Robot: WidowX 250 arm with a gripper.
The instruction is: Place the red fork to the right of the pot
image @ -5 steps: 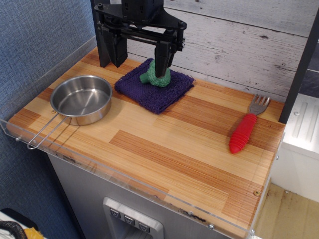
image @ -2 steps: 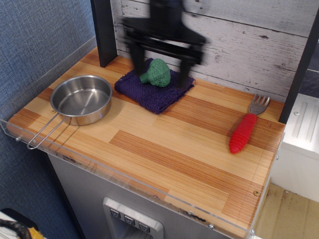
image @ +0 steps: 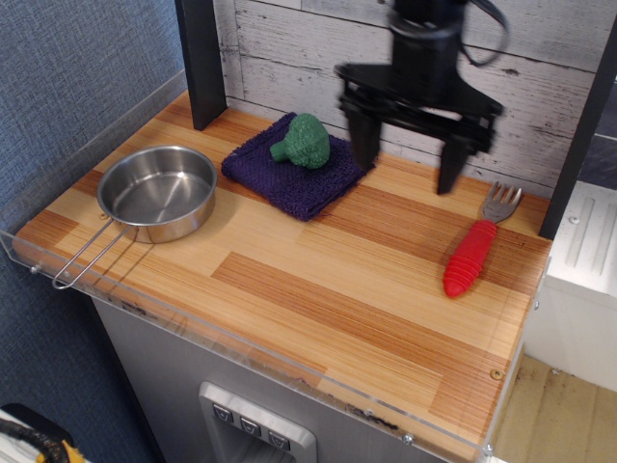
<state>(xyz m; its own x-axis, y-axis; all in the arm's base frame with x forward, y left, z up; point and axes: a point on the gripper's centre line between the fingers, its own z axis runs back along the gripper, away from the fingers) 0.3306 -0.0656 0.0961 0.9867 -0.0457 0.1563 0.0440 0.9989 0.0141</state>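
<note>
The hand point(image: 407, 156) hangs released above the far middle of the wooden surface point(image: 318, 289), its two fingers spread wide and holding nothing, while the red fork point(image: 476, 246) lies untouched near the right edge, prongs pointing far, well apart from the pot point(image: 157, 192) at the left. To do the pickup well, I judge the hand should line up over the thick ribbed handle, turn so the fingers straddle it crosswise, and come straight down. The cloth point(image: 299, 172) and broccoli point(image: 304, 141) sit clear of that path.
</note>
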